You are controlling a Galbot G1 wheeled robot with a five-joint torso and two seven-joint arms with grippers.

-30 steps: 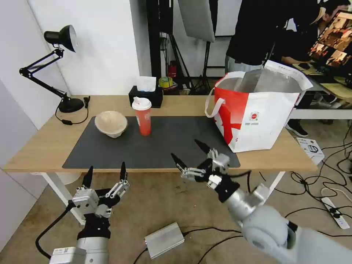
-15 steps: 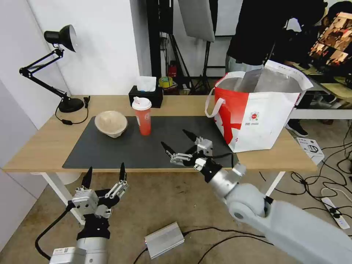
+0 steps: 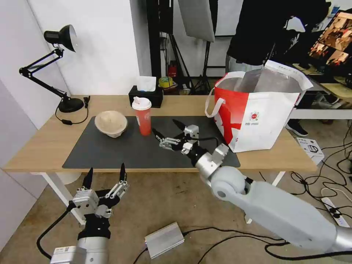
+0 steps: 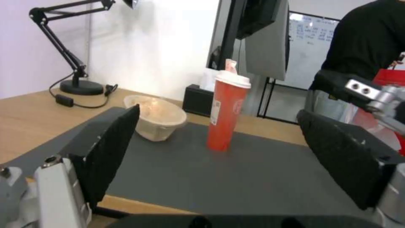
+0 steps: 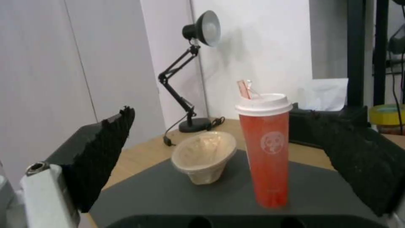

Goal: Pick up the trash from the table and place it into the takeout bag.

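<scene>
Red paper cup (image 3: 142,116) w/ white lid stands upright on dark grey mat (image 3: 110,150), beige pulp bowl (image 3: 111,123) just to its left, black tissue box (image 3: 146,94) behind. Right gripper (image 3: 168,132) over mat near cup, jaws spread, nothing between. Takeout bag (image 3: 256,115) open at table (image 3: 44,143) right end. Left gripper (image 3: 105,172) parked below table's front edge, jaws spread

No legible text anywhere. Takeout bag (image 3: 256,117) has a small round red logo w/ tiny lines under it, too small to read; red paper cup (image 5: 266,148) shows a faint round face-like emblem, no letters, plus a white sticker on its side in the left wrist view, unreadable. Whiteboard (image 4: 310,34) behind has handwritten marks, blurred & illegible.
</scene>
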